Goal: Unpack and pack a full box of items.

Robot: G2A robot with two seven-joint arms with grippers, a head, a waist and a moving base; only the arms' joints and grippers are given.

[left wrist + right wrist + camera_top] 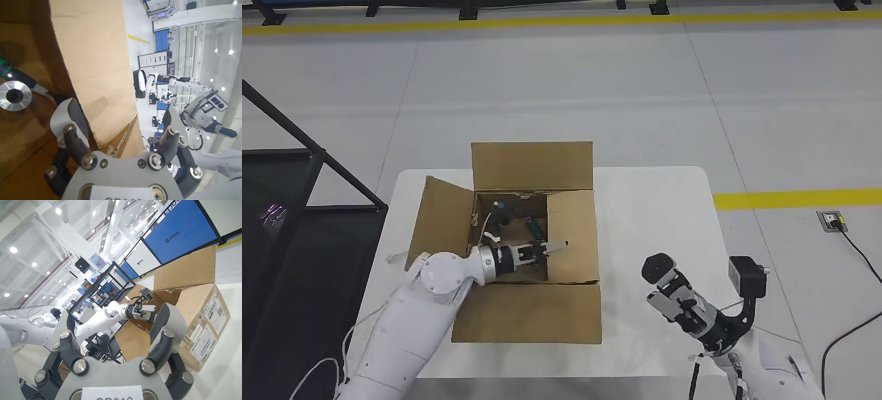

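Overhead looks down; both wrists seemingly face box (532, 165).

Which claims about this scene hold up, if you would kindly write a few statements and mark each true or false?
1. The cardboard box has its flaps open. True.
2. The box stands on the floor. False: it stands on the white table.
3. The left gripper is open, with a cardboard panel of the box between its fingers. True.
4. The right gripper holds an item. False: it is open and empty, off to the side of the box.
5. A metal disc lies inside the box. True.
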